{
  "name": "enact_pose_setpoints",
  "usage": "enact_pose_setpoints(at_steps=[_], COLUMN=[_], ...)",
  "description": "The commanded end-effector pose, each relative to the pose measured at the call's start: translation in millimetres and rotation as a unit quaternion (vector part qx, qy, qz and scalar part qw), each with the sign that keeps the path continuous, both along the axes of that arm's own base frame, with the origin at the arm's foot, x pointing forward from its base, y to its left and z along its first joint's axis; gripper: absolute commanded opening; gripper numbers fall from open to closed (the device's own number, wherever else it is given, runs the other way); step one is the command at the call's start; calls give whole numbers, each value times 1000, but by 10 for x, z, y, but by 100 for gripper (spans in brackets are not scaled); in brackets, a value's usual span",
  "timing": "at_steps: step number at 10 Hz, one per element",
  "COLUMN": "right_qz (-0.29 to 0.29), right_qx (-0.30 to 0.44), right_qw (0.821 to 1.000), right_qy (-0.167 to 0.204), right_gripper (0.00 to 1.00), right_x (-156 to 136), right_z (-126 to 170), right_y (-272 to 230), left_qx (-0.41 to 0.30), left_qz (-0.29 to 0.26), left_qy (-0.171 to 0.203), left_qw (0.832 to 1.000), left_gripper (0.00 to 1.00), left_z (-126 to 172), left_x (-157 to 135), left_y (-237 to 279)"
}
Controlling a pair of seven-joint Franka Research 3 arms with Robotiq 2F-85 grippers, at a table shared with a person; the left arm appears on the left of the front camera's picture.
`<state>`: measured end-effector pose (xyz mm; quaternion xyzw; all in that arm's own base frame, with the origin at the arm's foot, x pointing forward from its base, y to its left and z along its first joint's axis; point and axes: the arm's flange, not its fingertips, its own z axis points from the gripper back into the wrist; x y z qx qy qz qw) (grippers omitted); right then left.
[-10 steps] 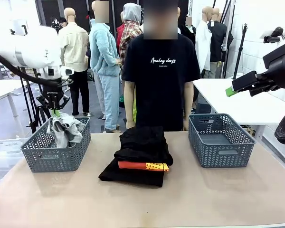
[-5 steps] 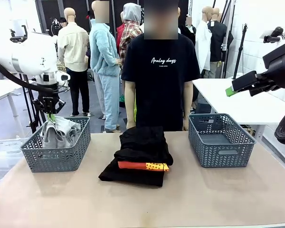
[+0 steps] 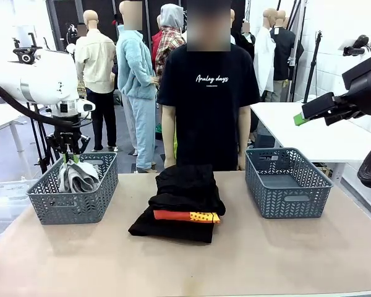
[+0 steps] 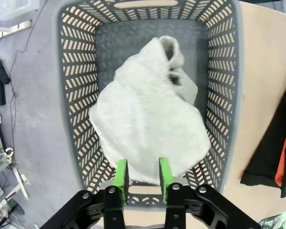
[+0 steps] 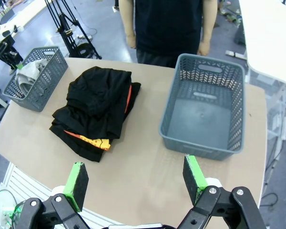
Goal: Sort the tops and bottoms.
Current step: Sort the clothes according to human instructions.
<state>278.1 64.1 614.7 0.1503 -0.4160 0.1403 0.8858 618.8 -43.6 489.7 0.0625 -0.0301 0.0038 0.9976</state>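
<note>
A light grey-white top (image 3: 78,176) (image 4: 148,119) lies crumpled in the left grey basket (image 3: 74,207) (image 4: 76,95). My left gripper (image 3: 70,154) (image 4: 143,174) hovers just over it with its green pads apart and the cloth lying loose below them. Mid-table sits a pile: black bottoms (image 3: 188,185) (image 5: 102,95) on top, an orange top (image 3: 185,216) (image 5: 93,140) with a yellow dotted patch sandwiched under them, and more black bottoms (image 3: 170,228) underneath. My right gripper (image 3: 300,119) (image 5: 135,175) hangs wide open, high above the table's right side.
An empty grey basket (image 3: 287,198) (image 5: 205,114) stands at the right. A person in a black T-shirt (image 3: 209,93) stands at the far edge behind the pile, arms down. Bare tabletop (image 3: 185,266) lies in front of the pile.
The left gripper lowered the hanging grey-white top a little further into the left basket, then its jaws parted and the cloth settled. The right arm has not moved.
</note>
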Motion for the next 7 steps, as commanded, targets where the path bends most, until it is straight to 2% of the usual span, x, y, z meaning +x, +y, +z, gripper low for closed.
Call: enact_pose_setpoints(at_steps=[1, 4, 7], right_qz=[4, 4, 4], right_qx=[2, 2, 2], right_qw=[1000, 1000, 1000], right_qy=[3, 3, 3], right_gripper=[100, 100, 100], right_x=[6, 6, 6], right_z=[-5, -5, -5], right_y=[-1, -1, -1], left_qx=[2, -26, -6], left_qz=[-18, -24, -10], left_qy=[-24, -27, -25], left_qw=[1000, 999, 1000], left_gripper=[76, 76, 76], left_z=[171, 239, 253], left_x=[-48, -86, -44], left_y=[-35, -93, -99])
